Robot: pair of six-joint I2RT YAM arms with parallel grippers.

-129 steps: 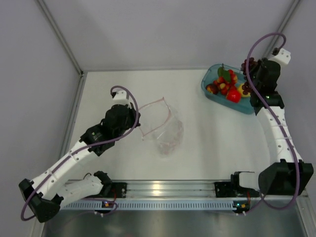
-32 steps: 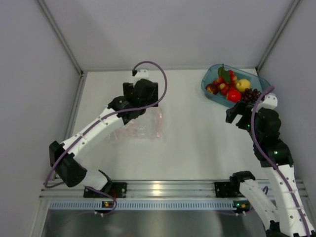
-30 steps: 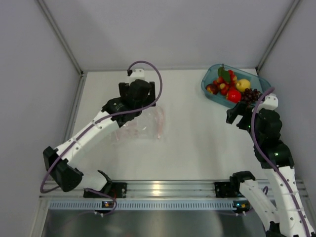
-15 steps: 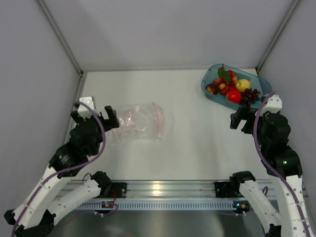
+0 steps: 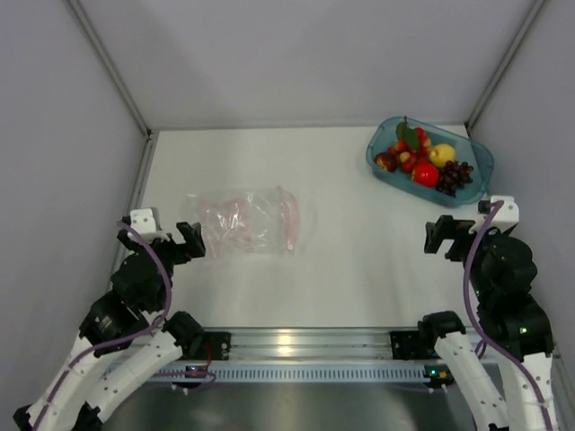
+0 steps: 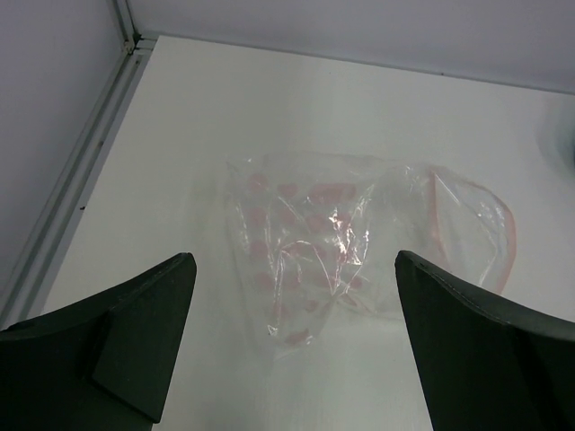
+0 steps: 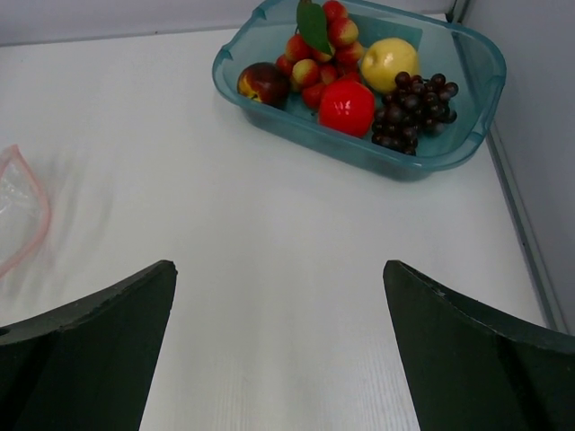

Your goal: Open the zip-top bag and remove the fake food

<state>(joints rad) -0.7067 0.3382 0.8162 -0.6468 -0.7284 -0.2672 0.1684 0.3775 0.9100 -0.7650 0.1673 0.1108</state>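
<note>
The zip-top bag lies flat on the white table, clear and crinkled, with pink marks showing through and its pink zip strip at the right end. Nothing solid shows inside the bag. The fake food sits in a teal tub: red apple, yellow lemon, dark grapes, red berries. My left gripper hangs open just near-left of the bag, apart from it. My right gripper hangs open near the tub, holding nothing.
The teal tub stands at the far right corner beside the right wall. A metal rail runs along the table's left edge. The bag's pink edge shows at the left of the right wrist view.
My left arm has pulled away from over the bag to the near-left, leaving the bag flat on the table. My right arm has drawn back a little toward the near edge.
</note>
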